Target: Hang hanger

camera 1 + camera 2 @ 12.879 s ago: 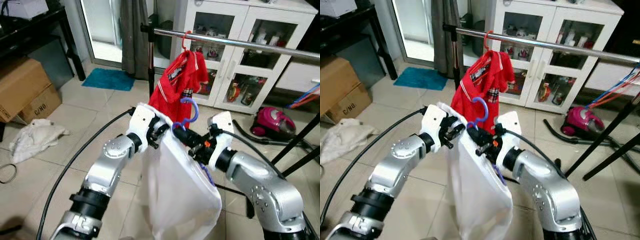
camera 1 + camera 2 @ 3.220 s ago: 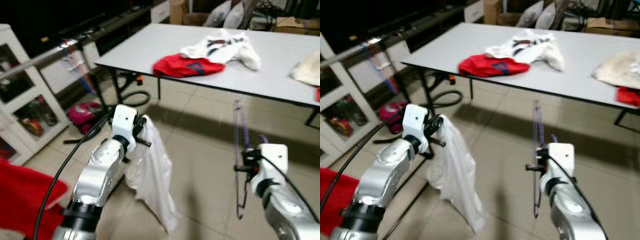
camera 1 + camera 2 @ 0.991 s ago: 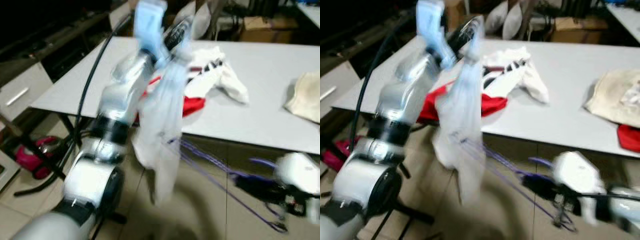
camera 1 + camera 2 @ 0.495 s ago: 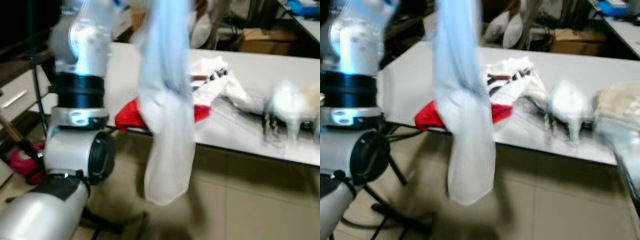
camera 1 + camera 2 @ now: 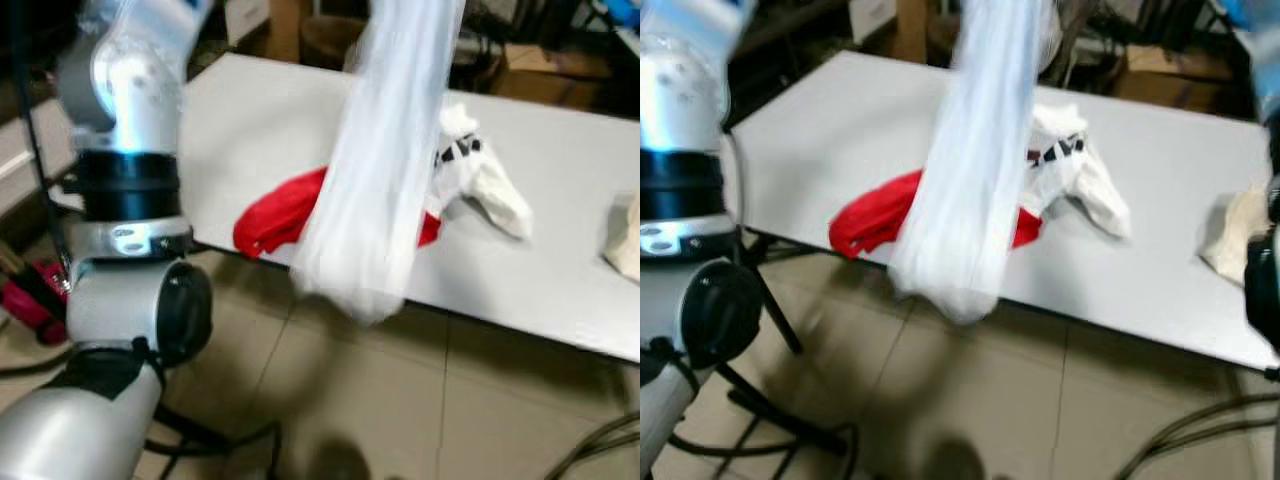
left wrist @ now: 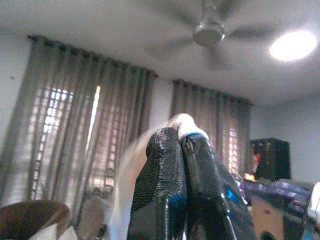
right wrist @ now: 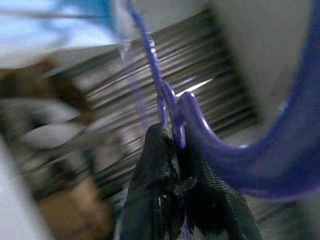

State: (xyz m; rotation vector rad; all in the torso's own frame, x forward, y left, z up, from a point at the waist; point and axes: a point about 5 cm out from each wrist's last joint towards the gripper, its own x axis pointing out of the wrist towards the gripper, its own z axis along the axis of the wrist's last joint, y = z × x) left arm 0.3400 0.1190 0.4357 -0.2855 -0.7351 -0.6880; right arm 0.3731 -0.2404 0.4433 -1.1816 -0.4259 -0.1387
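Grey worktop (image 5: pixel 250 120) on dark legs, standing over a beige tiled floor (image 5: pixel 420 400); cardboard boxes (image 5: pixel 1160 62) behind it. Ceiling fan (image 6: pixel 210 32) beside a lit round lamp (image 6: pixel 294 45); long sheer curtains (image 6: pixel 75 135) cover bright windows

The left arm (image 5: pixel 125 90) has swung up high since a second ago, lifting the white garment (image 5: pixel 385 170) so that it now hangs over the tabletop (image 5: pixel 560 270) edge in front of the red cloth (image 5: pixel 275 215). The right gripper (image 7: pixel 175 150) has risen out of the head views, its purple hanger (image 7: pixel 225 145) now pinched against a blurred background.
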